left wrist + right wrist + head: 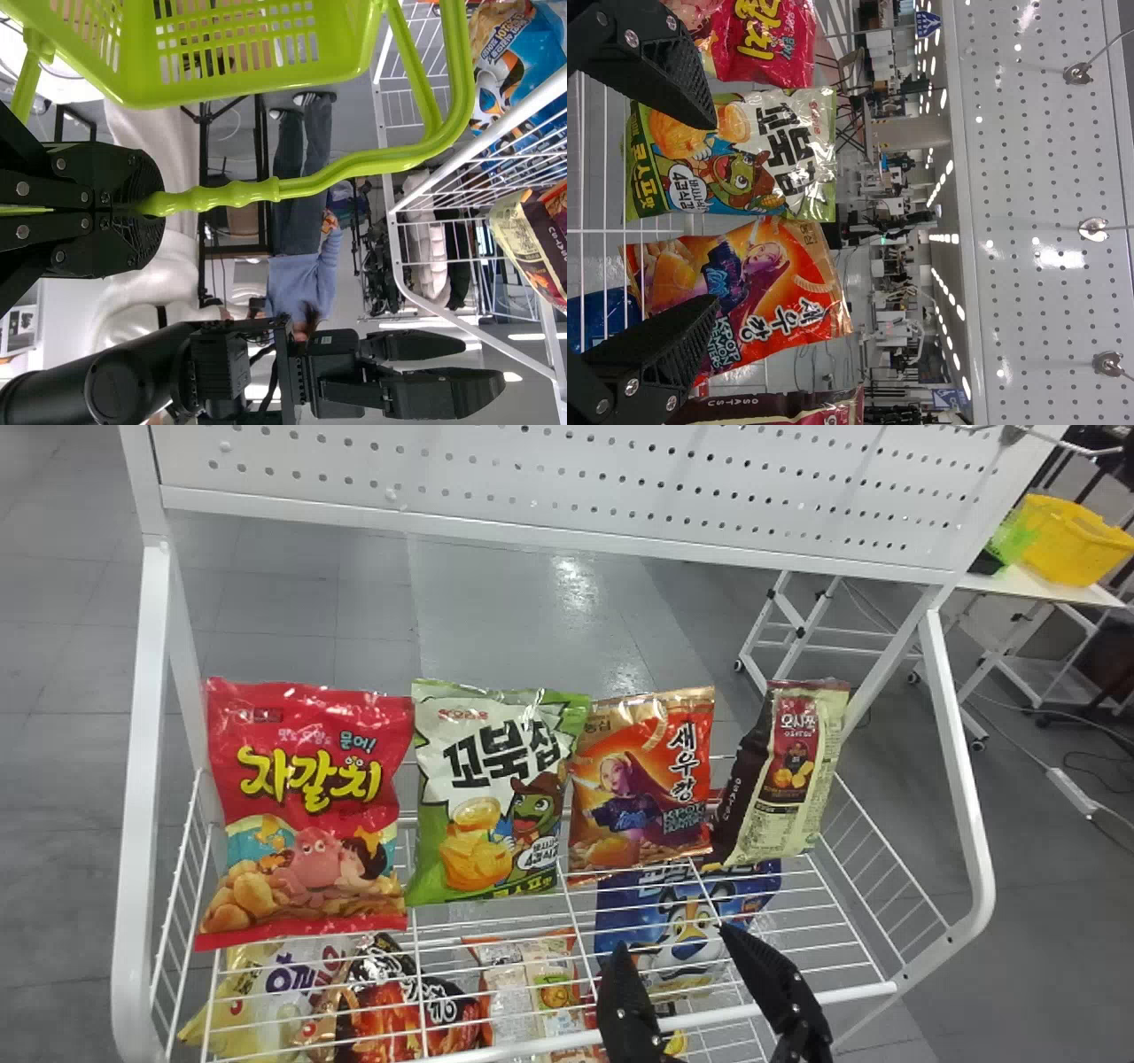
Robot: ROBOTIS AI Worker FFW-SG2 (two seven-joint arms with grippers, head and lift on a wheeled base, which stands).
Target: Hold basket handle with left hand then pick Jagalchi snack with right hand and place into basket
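Rack (149, 691): not to be bumped. Basket (257, 86): handle (354, 166) is pinched in left gripper (143, 207); best kept steady. Jagalchi bag (310, 806): upright, rack's left end. Right gripper (671, 937): spread, right of bag; should travel left, straddle bag evenly, squeeze lightly.

Green-and-white chip bag (487, 793) up mid-shelf, orange snack bag (642, 779) right alongside, cream-and-brown bag (788, 779) tilting near the wire shelf's (850, 995) right edge, and blue tiger bag (620, 917) down below!
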